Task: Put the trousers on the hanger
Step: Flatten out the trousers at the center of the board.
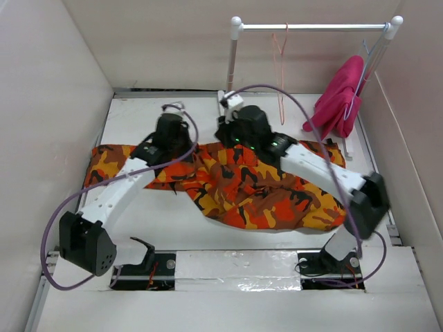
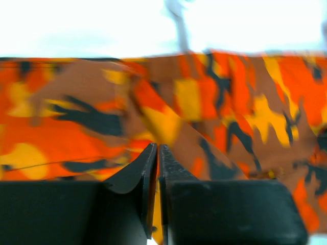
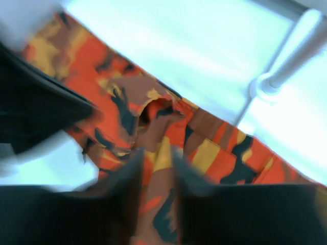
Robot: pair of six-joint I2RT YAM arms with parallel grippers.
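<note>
The camouflage trousers (image 1: 263, 194) lie crumpled across the middle of the table, from the left wall to the right arm. My left gripper (image 1: 169, 131) is in the air above their far left part. In the left wrist view my left gripper (image 2: 158, 149) is shut, with nothing between the jaws. My right gripper (image 1: 242, 133) is in the air above their far middle edge. The right wrist view is blurred and shows my right gripper (image 3: 156, 153) closed on nothing, above the trousers (image 3: 219, 150). The salmon-pink hanger (image 1: 279, 76) hangs empty from the rail.
The white tube rail (image 1: 311, 28) stands at the back right, and its post shows in the right wrist view (image 3: 296, 51). A magenta-pink garment (image 1: 339, 97) hangs on a pale wire hanger (image 1: 360, 76) at its right end. White walls close in both sides.
</note>
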